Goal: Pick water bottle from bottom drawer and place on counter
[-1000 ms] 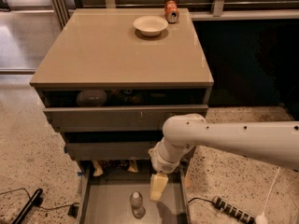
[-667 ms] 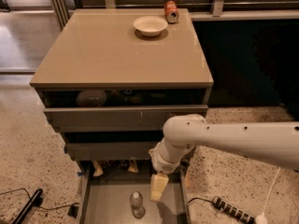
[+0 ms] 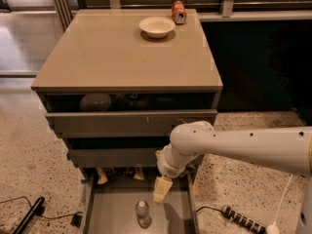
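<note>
The water bottle stands upright on the grey floor of the open bottom drawer, near its front, white cap on top. My gripper hangs from the white arm above the drawer, just right of and slightly behind the bottle, apart from it, with its yellowish fingers pointing down. The beige counter is the top of the grey cabinet.
A white bowl and an orange-red soda can sit at the counter's back. The two upper drawers are slightly open with dark items inside. Snack packets lie at the bottom drawer's back. Cables and a power strip lie on the speckled floor.
</note>
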Available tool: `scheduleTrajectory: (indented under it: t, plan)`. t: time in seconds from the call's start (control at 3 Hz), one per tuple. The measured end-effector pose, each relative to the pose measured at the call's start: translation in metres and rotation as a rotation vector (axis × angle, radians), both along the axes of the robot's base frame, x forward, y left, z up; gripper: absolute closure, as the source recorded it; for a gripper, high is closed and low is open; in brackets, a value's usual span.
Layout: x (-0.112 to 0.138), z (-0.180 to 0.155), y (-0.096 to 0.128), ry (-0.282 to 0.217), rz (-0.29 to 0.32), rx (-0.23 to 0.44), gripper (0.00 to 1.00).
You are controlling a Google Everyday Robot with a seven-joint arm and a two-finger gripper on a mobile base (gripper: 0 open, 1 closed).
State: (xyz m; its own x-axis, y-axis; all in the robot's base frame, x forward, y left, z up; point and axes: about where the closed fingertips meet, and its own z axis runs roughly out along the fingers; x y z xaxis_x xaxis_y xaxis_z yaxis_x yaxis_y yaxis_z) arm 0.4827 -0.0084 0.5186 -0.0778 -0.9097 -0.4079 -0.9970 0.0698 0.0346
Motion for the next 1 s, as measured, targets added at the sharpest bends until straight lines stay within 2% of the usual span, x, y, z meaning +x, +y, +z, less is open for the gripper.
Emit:
scheduleTrajectory:
  t: [0.33,0.67,1.0]
  plan:
    - [0.030,0.005,0.001,-0.108,-0.059,-0.013,0.00]
    - [0.040,0.007,0.003,-0.141,-0.086,-0.004,0.00]
    - [0.039,0.004,0.004,-0.133,-0.083,0.002,0.00]
